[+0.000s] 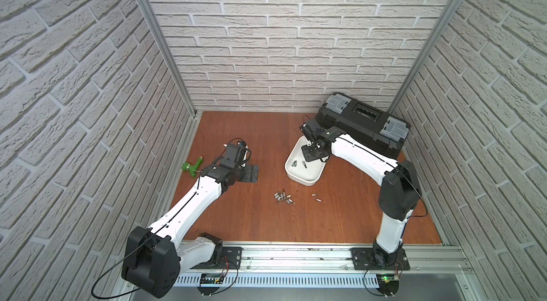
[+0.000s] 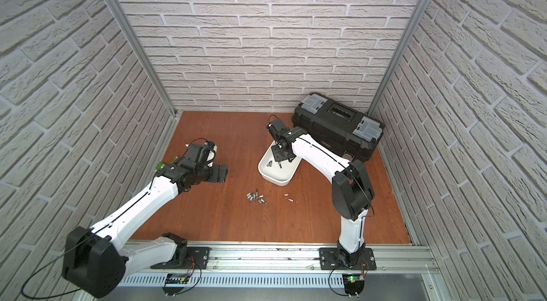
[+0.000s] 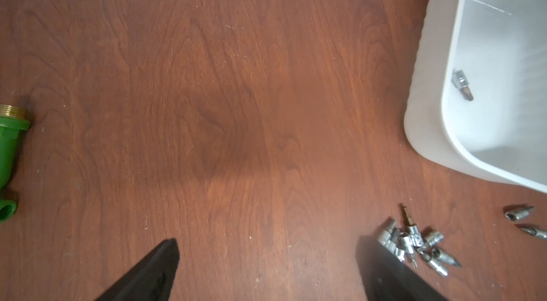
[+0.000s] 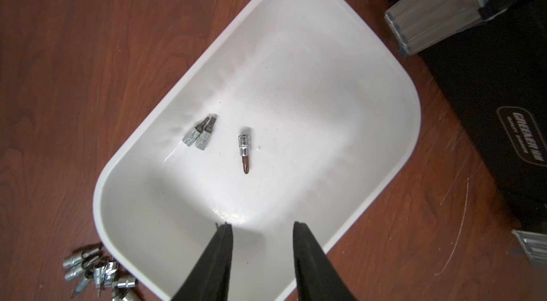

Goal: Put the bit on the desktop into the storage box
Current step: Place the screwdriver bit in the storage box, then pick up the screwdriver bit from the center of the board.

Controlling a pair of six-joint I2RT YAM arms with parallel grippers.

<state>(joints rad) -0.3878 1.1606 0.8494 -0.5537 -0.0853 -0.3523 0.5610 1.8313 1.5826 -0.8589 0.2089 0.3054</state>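
On the desktop [image 1: 236, 219], far left, lies a green pipe fitting [image 1: 191, 167] with a brass thread. The left gripper [image 3: 266, 243] hovers over bare wood, jaws spread wide, holding nothing. At centre, a cluster of loose bits [image 1: 284, 197] and, just right of it, two more bits [image 1: 316, 197] lie on the wood near the storage box [image 1: 305, 181]. The box holds three bits: a side-by-side pair [image 4: 199, 134] and a Phillips-tipped bit [image 4: 243, 151]. Above it, the right gripper [image 4: 262, 228] stands partly open and empty. Far right, the black toolbox [image 1: 364, 128] bears a logo [image 4: 529, 139] beginning "GREEN"; the rest is unreadable.
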